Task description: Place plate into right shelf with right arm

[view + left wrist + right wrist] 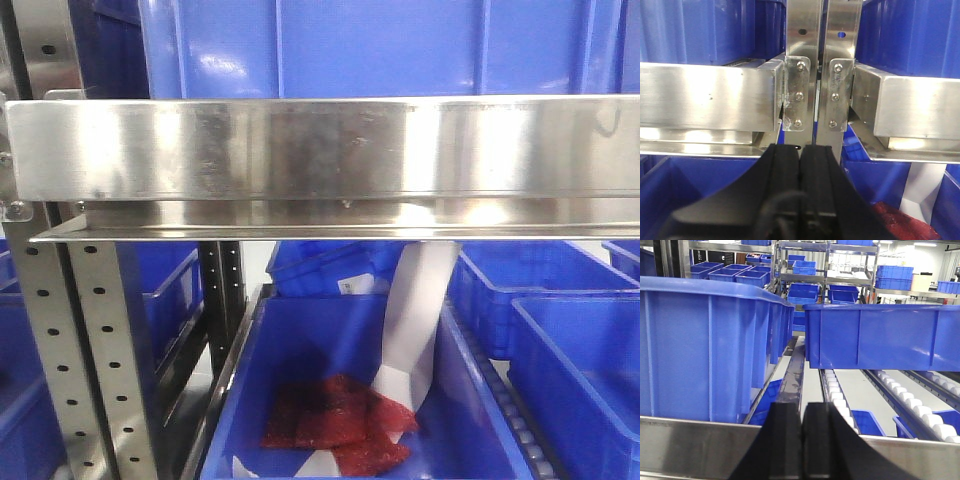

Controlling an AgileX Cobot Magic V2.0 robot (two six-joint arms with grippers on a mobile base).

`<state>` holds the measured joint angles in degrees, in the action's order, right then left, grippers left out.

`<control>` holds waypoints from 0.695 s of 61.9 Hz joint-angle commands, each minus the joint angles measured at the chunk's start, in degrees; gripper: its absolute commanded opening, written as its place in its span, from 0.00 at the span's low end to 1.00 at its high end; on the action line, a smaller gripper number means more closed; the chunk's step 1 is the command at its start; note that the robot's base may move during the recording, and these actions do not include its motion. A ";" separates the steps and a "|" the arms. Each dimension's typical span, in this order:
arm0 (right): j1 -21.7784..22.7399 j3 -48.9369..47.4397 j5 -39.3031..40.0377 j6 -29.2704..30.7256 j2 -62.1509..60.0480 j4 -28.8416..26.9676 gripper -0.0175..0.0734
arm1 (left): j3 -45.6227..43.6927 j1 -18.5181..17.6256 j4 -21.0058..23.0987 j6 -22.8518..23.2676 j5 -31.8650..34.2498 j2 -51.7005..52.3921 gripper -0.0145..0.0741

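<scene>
Although the plain white round plate named in the task shows in none of the three views, both grippers can be read. The right arm's pair of black fingers (801, 440) sits pressed together with nothing between them, hovering just above the shiny stainless-steel front rail (695, 445) of the right shelf and facing two big blue plastic bins, one on the left (705, 347) and one on the right (885, 335), with white roller tracks (912, 402) running back beneath them. The left arm's black fingers (800, 185) are likewise clamped shut on nothing, pointed at the joint of two perforated steel uprights (820, 75).

Judging from this, the plate has either been set down already somewhere out of sight or is not yet picked up; I cannot tell which. To do this step well, the right wrist should stay clear of the rail edge below and avoid brushing either bin wall. In the front view, a lower blue bin (300, 340) holds red packets (335, 425) and a bent white paper strip (415, 320), which is not the plate.
</scene>
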<state>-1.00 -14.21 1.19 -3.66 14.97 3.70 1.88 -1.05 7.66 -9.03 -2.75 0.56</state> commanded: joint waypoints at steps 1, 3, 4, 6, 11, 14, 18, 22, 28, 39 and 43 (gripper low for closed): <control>0.23 -1.60 4.86 0.02 0.39 -0.06 0.25 | 0.59 -0.11 0.47 0.40 5.16 0.59 0.02; 0.23 -1.60 4.86 0.02 0.39 -0.06 0.25 | 0.59 -0.11 0.47 0.40 5.16 0.59 0.02; 0.23 -1.60 4.86 0.02 0.39 -0.06 0.25 | 0.59 -0.11 0.47 0.40 5.16 0.59 0.02; 0.23 -1.43 4.85 0.02 0.39 0.00 0.25 | 0.59 -0.11 0.47 0.40 5.16 0.59 0.02; 0.23 -0.22 4.98 0.02 0.39 0.53 0.25 | 0.59 -0.11 0.47 0.40 5.16 0.59 0.02; 0.23 1.08 5.65 0.02 0.39 0.53 0.25 | 0.59 -0.11 0.47 0.40 5.16 0.59 0.02; 0.23 3.48 7.33 0.02 0.15 0.53 0.25 | 0.59 -0.11 0.47 0.40 5.16 0.59 0.02; 0.23 6.80 10.00 0.02 -1.03 0.53 0.25 | 0.59 -0.11 0.47 0.40 5.16 0.59 0.02; -0.16 10.47 11.06 0.02 -4.41 0.53 0.25 | 0.59 -0.11 0.47 0.40 5.16 0.59 0.02; -0.17 14.90 6.55 0.02 -13.00 0.42 0.25 | 0.59 -0.11 0.47 0.40 5.16 0.59 0.02; -0.17 14.97 4.53 0.02 -14.69 0.42 0.25 | 0.59 -0.11 0.47 0.40 5.16 0.59 0.02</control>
<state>-1.00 1.64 3.56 -3.74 1.81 3.82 1.88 -1.05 7.66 -9.03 -2.75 0.56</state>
